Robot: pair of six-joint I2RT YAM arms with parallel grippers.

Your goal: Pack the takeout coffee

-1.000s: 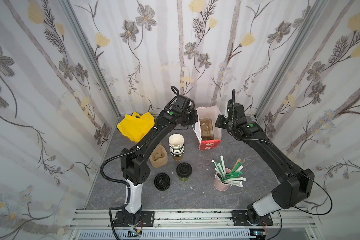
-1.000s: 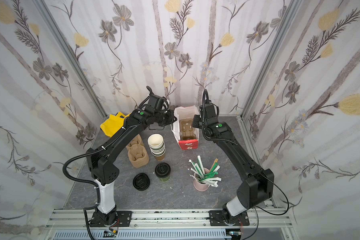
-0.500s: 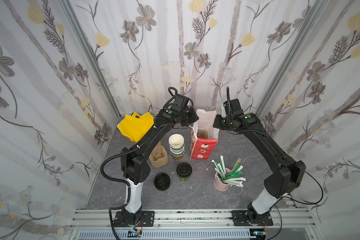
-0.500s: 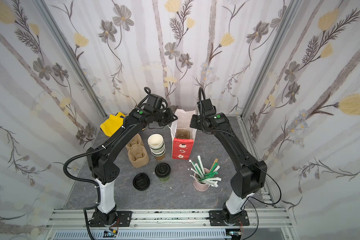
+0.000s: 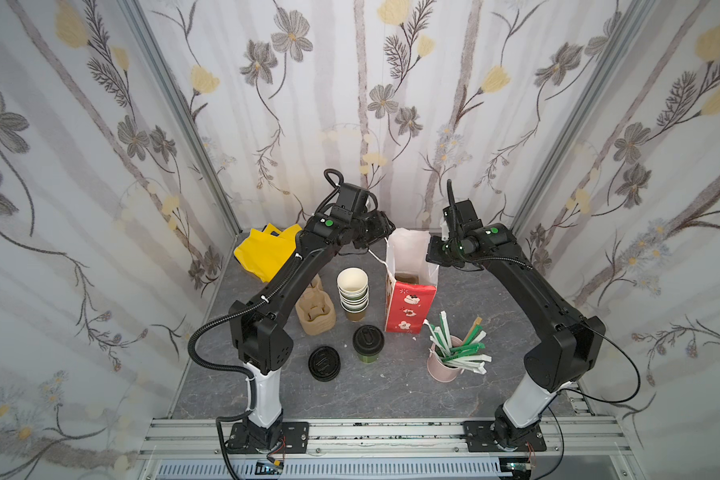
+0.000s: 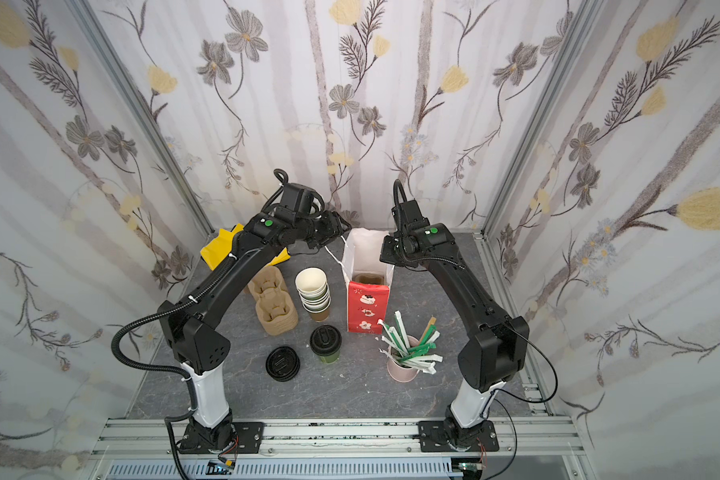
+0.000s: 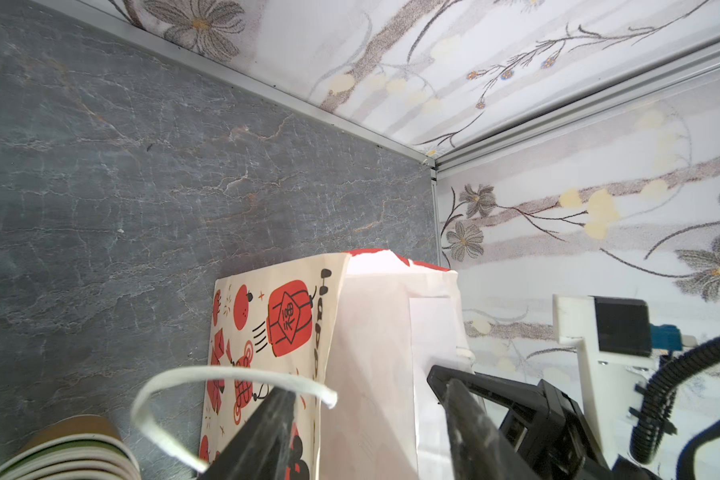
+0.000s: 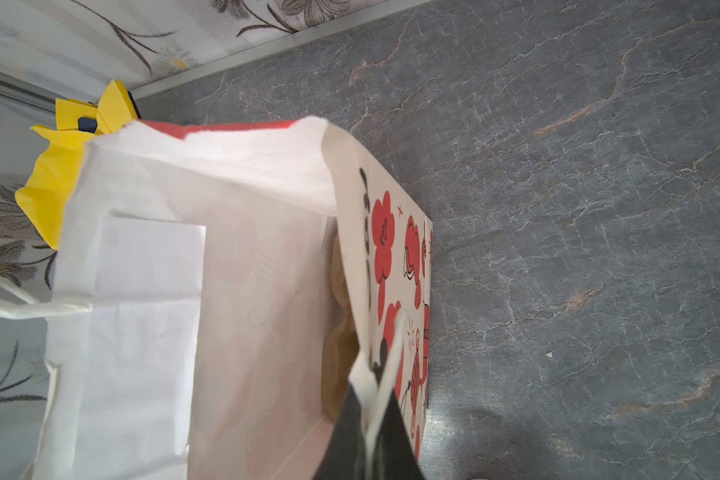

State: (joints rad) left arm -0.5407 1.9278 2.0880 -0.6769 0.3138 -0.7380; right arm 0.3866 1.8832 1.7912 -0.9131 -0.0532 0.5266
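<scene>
The takeout coffee [image 5: 368, 345] is a small olive-green paper cup closed with a round black sip lid. The lid has a raised rim and some pressed marks on top, too small to read. The side of the cup looks plain green. In both top views it stands upright on the grey stone-pattern table [image 5: 391, 399], touching nothing [image 6: 326, 345]. It is well apart from both pincers, lower than them and toward the bases of the arms, a little more on the left pincer's side. It is outside the paper bag [image 5: 408, 307].

The left pincer [image 7: 368, 386] has its two black fingers clearly apart. In the left wrist view one top corner of the bag appears between them, and a white handle loop [image 7: 233, 371] lies across one finger. I cannot tell if the fingers touch the paper. The right pincer [image 8: 371, 399] is closed tight on a white paper strip at the rim of the bag's opposite side. The bag stands upright and open between the two pincers. A brown pulp carrier [image 5: 408, 277] sits at the bottom inside it.

For writing, the bag carries red and black prints of flowers, round fruit and a red lantern [image 7: 288, 318]. The lantern has one Chinese-style character in it, which I cannot read with certainty.
</scene>
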